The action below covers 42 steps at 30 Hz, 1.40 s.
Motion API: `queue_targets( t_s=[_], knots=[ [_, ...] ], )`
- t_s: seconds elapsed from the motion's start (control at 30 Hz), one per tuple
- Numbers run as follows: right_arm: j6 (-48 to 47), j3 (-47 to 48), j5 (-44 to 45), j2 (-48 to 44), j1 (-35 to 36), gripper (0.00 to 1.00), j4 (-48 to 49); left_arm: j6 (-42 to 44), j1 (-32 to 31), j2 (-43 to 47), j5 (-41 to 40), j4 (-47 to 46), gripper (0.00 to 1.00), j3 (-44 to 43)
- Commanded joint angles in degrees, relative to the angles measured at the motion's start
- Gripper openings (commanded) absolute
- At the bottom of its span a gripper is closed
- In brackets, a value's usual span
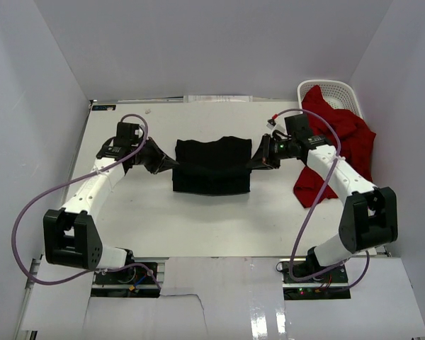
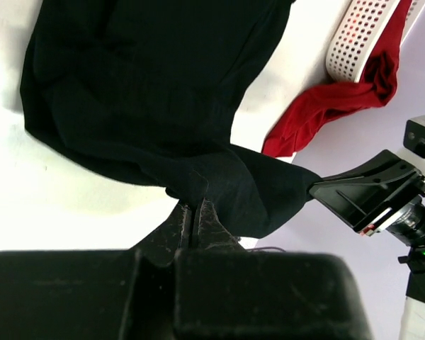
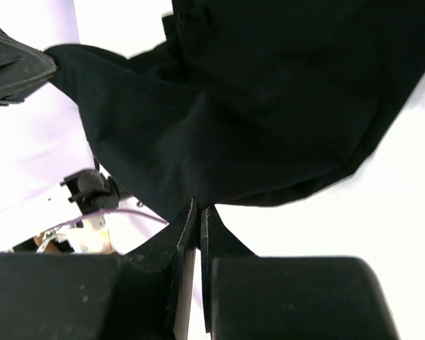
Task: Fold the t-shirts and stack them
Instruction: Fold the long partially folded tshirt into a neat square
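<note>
At the middle of the table (image 1: 198, 227), the black t-shirt (image 1: 212, 166) spans between left gripper (image 1: 164, 163) and right gripper (image 1: 256, 161), each pinched shut on a side edge. Fold step apparently in hand; next likely calls for both arms moving together. Red t-shirt (image 1: 338, 138) lies draped over the basket (image 1: 333, 88).

The top external camera looks steeply down from above the six o'clock edge of the table (image 1: 198, 227), covering it whole. The wrist cameras sit close, the left facing three o'clock, the right nine; all three share the black t-shirt (image 1: 212, 166).
</note>
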State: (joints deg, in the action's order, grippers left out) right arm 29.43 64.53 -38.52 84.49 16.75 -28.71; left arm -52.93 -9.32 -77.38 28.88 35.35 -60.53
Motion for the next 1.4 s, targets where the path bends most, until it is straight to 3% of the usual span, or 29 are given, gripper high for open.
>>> queue_targets(
  t_s=[0.0,0.27,1.37],
  knots=[
    [-2.4,5.5,-0.2,3.4,-0.8,0.08,-0.6,1.4,0.4,-1.8,-0.9,-3.2,0.0,-4.1],
    [-4.6,15.1,1.3,12.5,-1.4,0.08,-2.6,2.7,1.0,-13.0,1.0,-4.9,0.0,-12.5],
    [-6.1,37.3,2.3,32.5,-5.6,0.08,-3.2,4.8,1.8,-35.6,-0.6,-5.9,0.0,-36.7]
  ],
)
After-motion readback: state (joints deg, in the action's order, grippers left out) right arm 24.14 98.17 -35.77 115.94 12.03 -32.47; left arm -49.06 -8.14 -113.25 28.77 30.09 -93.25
